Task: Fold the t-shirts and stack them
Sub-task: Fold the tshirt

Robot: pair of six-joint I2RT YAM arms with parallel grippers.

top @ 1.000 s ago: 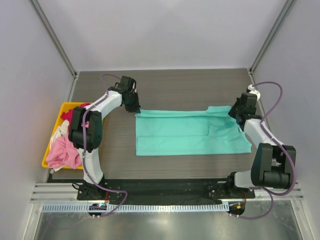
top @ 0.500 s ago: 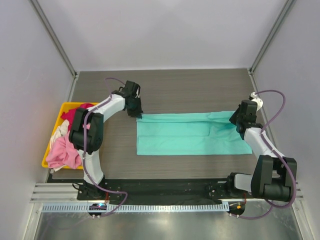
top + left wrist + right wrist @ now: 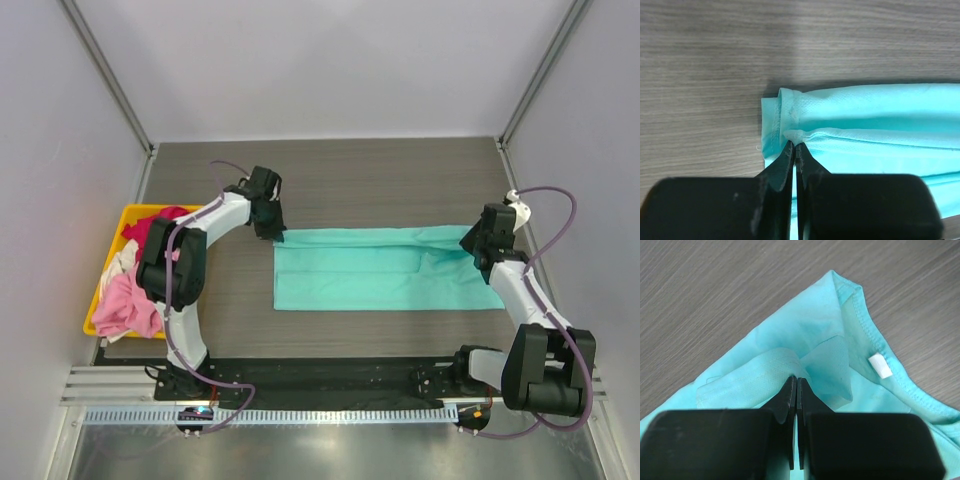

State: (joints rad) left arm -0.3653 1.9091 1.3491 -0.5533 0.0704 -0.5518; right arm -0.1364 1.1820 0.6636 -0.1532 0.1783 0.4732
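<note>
Wooden table (image 3: 380, 170), teal t-shirt (image 3: 380, 280) between left gripper (image 3: 793, 146) and right gripper (image 3: 794, 380), both pinching it.

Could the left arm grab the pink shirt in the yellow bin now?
Probably not yet: the left gripper is shut on the teal shirt. Otherwise the pink shirt lies uncovered beside that arm.

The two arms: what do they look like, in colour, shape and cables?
The left arm and the right arm look alike: white links between bulky black joint housings. A thin purple cable runs in loops along each. In the wrist views the jaws are matt black wedges, narrowing to thin tips, on a wide black block.
</note>
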